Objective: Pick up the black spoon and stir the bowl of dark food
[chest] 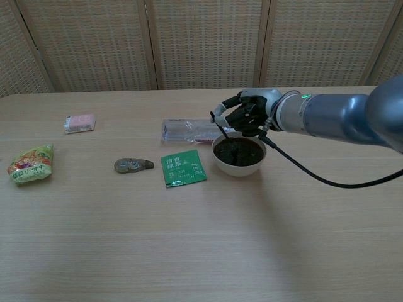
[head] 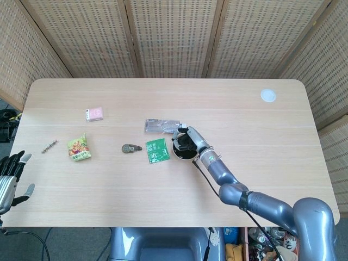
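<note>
A white bowl (chest: 240,165) of dark food (chest: 242,151) stands mid-table, seen also as the bowl (head: 182,156) in the head view. My right hand (chest: 244,115) hovers just over its far rim and grips the black spoon (chest: 224,136), whose tip dips into the food. From above, the right hand (head: 186,140) covers most of the bowl. My left hand (head: 8,176) rests off the table's left front corner with its fingers spread and nothing in it.
A clear plastic bottle (chest: 189,129) lies just behind the bowl. A green sachet (chest: 182,168), a small tape dispenser (chest: 133,165), a snack bag (chest: 29,163) and a pink packet (chest: 80,122) lie to the left. A white disc (head: 268,95) sits far right.
</note>
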`<move>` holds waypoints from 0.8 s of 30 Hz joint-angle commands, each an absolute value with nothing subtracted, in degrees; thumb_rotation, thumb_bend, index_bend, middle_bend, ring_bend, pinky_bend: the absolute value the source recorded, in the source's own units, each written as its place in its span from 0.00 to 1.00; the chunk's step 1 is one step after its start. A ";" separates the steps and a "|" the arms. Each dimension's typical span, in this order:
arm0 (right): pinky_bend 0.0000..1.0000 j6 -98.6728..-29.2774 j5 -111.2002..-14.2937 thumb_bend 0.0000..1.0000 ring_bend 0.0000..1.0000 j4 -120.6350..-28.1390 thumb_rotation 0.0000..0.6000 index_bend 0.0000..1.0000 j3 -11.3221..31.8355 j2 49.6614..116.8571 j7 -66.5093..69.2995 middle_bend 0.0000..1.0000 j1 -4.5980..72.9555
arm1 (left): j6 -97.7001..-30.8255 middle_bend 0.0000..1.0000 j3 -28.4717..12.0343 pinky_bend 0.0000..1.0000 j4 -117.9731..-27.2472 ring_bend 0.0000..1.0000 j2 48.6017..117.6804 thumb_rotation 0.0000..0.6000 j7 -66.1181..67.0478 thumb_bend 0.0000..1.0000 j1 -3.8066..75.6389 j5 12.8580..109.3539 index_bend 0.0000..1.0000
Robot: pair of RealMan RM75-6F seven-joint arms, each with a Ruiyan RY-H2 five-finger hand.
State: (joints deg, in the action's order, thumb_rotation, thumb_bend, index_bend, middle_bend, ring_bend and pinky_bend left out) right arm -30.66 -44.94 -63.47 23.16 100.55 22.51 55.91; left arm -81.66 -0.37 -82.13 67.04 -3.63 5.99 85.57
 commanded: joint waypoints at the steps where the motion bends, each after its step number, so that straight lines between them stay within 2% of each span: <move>1: 1.00 -30.64 -44.79 0.74 0.97 -62.67 1.00 0.69 22.92 100.99 21.68 0.95 56.15 | -81.74 0.00 -0.35 0.00 -82.10 0.00 67.03 1.00 -3.71 0.39 5.94 85.64 0.00; 24: 1.00 -29.33 -44.61 0.75 0.97 -63.81 1.00 0.71 21.39 100.44 17.24 0.96 55.76 | -81.66 0.00 -0.44 0.00 -81.99 0.00 67.34 1.00 -3.71 0.39 6.05 85.84 0.00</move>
